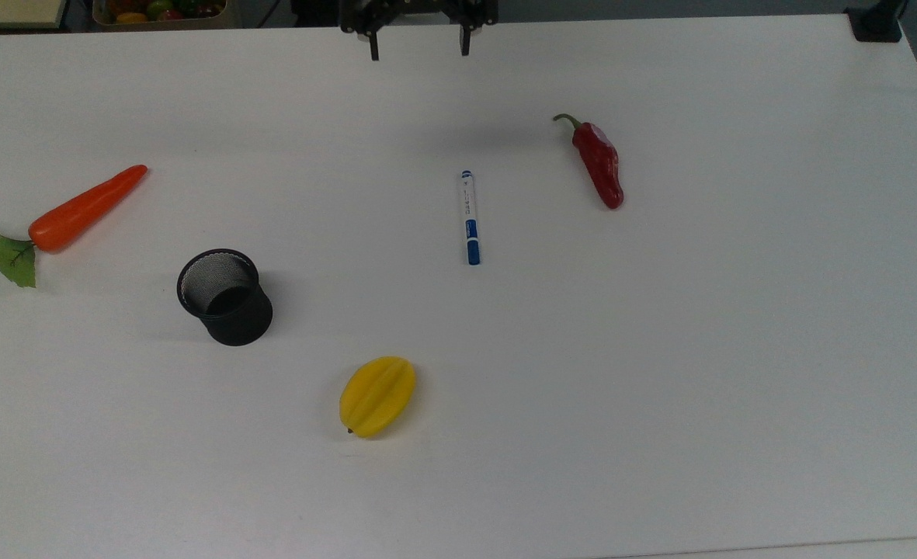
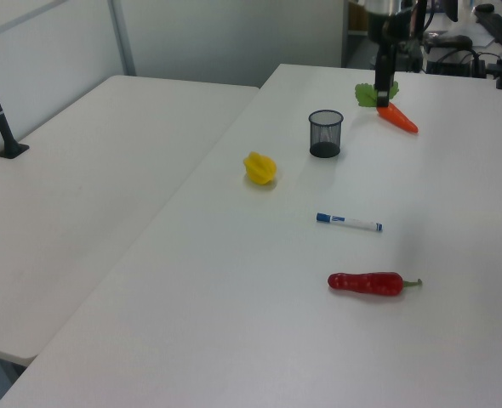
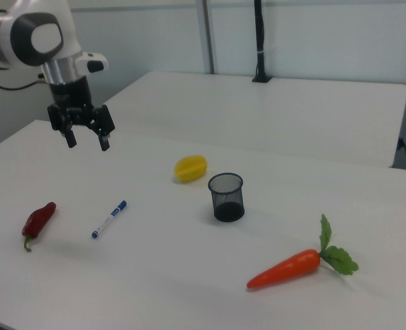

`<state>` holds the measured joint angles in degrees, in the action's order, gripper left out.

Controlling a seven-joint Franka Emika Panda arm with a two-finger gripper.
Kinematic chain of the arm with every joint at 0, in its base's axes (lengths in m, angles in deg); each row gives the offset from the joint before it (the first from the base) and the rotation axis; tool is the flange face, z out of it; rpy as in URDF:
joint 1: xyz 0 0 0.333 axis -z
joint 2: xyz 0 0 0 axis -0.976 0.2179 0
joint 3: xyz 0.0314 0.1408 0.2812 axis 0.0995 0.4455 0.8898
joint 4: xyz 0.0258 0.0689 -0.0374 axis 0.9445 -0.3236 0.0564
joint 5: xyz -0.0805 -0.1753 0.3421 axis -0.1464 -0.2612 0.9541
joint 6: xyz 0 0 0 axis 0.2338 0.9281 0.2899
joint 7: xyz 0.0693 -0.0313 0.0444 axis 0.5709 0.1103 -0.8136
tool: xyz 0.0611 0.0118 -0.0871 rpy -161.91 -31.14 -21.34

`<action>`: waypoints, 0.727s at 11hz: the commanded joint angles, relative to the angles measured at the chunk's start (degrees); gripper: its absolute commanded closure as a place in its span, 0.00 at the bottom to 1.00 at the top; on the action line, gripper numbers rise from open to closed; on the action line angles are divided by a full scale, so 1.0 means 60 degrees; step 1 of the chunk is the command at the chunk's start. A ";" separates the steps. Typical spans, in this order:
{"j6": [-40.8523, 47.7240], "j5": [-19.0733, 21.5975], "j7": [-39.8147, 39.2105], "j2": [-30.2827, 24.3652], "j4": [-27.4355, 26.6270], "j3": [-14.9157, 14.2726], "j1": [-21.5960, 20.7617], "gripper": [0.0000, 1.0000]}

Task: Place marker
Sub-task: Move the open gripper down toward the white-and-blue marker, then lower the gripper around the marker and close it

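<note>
The marker [image 1: 468, 217] lies flat on the white table [image 1: 660, 349], white with a blue cap towards the top view's bottom. It also shows in the left view as the marker [image 2: 349, 223] and in the right view as the marker [image 3: 109, 219]. My gripper [image 1: 419, 48] hangs open and empty at the top view's upper edge, well above the table and beyond the marker's white end. In the right view the gripper [image 3: 87, 142] hovers high to the upper left of the marker. In the left view the gripper [image 2: 383, 95] appears edge-on in front of the carrot.
A red chili [image 1: 599, 163] lies to the marker's right in the top view. A black mesh cup [image 1: 225, 296] stands upright to the lower left, with a yellow starfruit [image 1: 377, 396] below and an orange carrot [image 1: 85, 208] at the far left. A second table [image 2: 89, 204] adjoins.
</note>
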<state>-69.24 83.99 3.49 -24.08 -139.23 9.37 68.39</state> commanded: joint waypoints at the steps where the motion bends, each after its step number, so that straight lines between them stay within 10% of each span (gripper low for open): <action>1: -0.1500 0.0135 0.0833 0.0189 -0.1106 -0.0129 -0.0677 0.00; 8: -0.3699 0.0077 0.1570 0.2034 -0.1431 -0.0099 -0.1162 0.00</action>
<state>-87.19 83.99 11.50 -14.49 -146.96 9.39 62.67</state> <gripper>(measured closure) 0.000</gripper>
